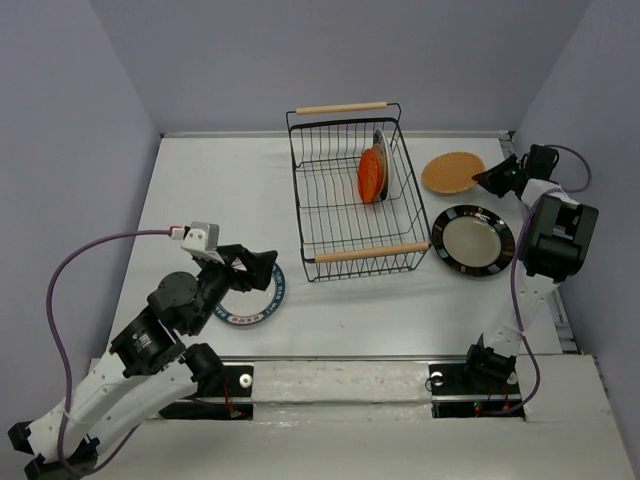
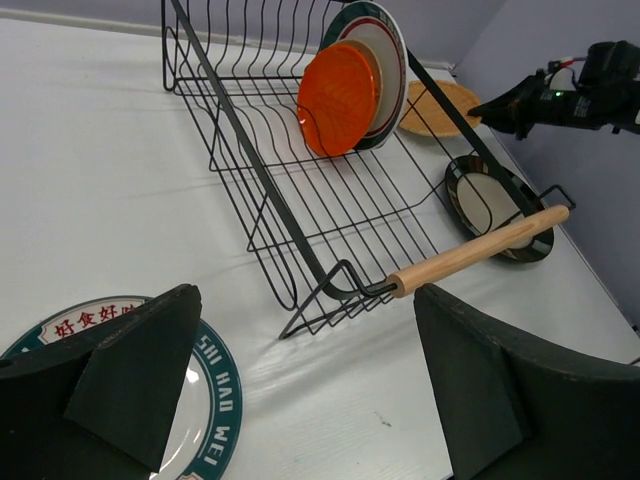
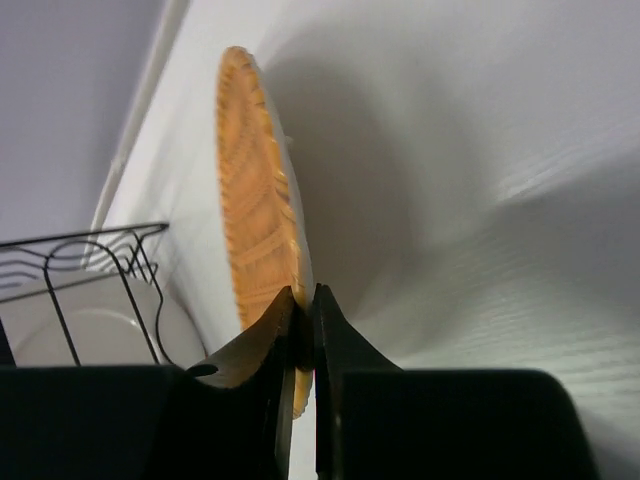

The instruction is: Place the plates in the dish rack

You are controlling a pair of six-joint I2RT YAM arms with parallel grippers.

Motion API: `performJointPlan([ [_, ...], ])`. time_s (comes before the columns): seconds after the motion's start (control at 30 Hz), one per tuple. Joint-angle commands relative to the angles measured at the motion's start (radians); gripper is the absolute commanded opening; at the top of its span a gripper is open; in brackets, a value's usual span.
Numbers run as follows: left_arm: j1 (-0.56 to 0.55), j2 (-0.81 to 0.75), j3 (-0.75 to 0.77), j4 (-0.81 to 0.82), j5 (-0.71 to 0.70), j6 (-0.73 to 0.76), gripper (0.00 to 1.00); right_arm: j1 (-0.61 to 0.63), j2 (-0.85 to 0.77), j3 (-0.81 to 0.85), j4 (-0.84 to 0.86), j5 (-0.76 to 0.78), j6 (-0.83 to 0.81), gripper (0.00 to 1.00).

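Tan woven plate (image 1: 452, 172), right of the dish rack (image 1: 300, 185), sits clamped at its rim in my right gripper (image 3: 303, 300), presumably for upright slotting; my left gripper (image 1: 256, 268) hangs wide open over a green-rimmed plate (image 1: 250, 318).

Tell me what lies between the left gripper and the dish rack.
Nothing; only bare table separates the left gripper from the dish rack, shown in the top and left wrist views.

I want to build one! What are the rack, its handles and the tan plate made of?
Dish rack: thin bent rods, probably metal wire, coated black. Handles: pale matte wood, likely. Tan plate: ridged, woven-looking, maybe wicker or moulded plastic; unclear.
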Motion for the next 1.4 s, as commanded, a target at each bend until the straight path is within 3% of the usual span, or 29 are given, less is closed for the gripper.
performJointPlan([
  [0.0,0.017,0.033,-0.001,0.043,0.023,0.025,0.99,0.011,-0.206,-0.019,0.140,0.228,0.025,0.07],
  [0.17,0.037,0.026,0.000,0.049,0.032,0.029,0.99,0.102,-0.367,-0.002,0.096,0.447,-0.049,0.07],
  [0.4,0.069,0.026,-0.001,0.048,0.031,0.029,0.99,0.420,-0.550,0.087,0.050,0.754,-0.303,0.07],
  [0.67,0.093,0.013,-0.001,0.048,0.027,0.025,0.99,0.781,-0.507,0.239,-0.022,1.048,-0.566,0.07],
  [0.8,0.106,0.011,-0.003,0.051,0.038,0.023,0.99,0.940,-0.404,0.306,-0.024,1.165,-0.667,0.07],
  [0.93,0.107,0.010,-0.004,0.048,0.037,0.025,0.99,0.990,-0.315,0.361,-0.038,1.246,-0.704,0.07],
  [1.37,0.116,0.008,-0.004,0.053,0.050,0.026,0.99,1.030,-0.242,0.243,-0.082,1.337,-0.483,0.07],
])
